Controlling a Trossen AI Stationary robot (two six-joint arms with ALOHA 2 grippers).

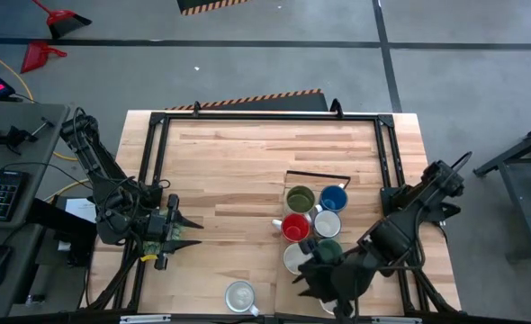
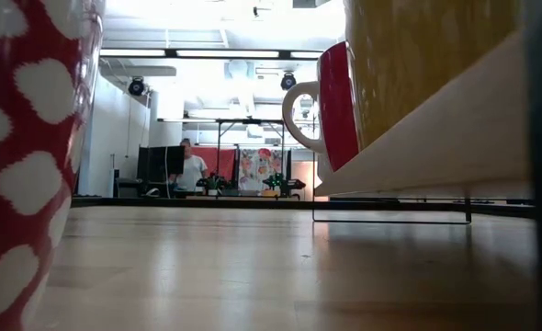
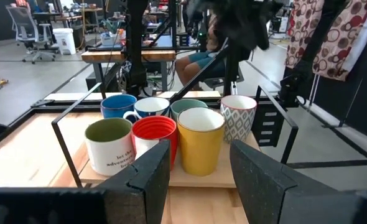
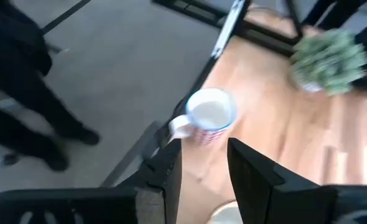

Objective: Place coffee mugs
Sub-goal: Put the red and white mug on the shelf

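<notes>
Red-and-white patterned mug (image 4: 209, 116) stands alone near desk (image 1: 238, 171) front edge, upright, handle out to one side; same mug at (image 1: 239, 296). Right pincer (image 4: 199, 165) hangs above it and apart, fingers parted, holding nothing. Remaining mugs clustered on a small wooden tray (image 3: 196, 177) right of desk centre: olive-lined cream mug (image 3: 110, 145), red mug (image 3: 154, 139), yellow mug (image 3: 201, 140), blue mug (image 3: 118, 107), patterned mug (image 3: 238, 117). Left pincer (image 3: 199, 171) raised at desk's left side, facing the cluster, well apart, fingers open, empty. Plant (image 4: 328, 60) near left arm.
</notes>
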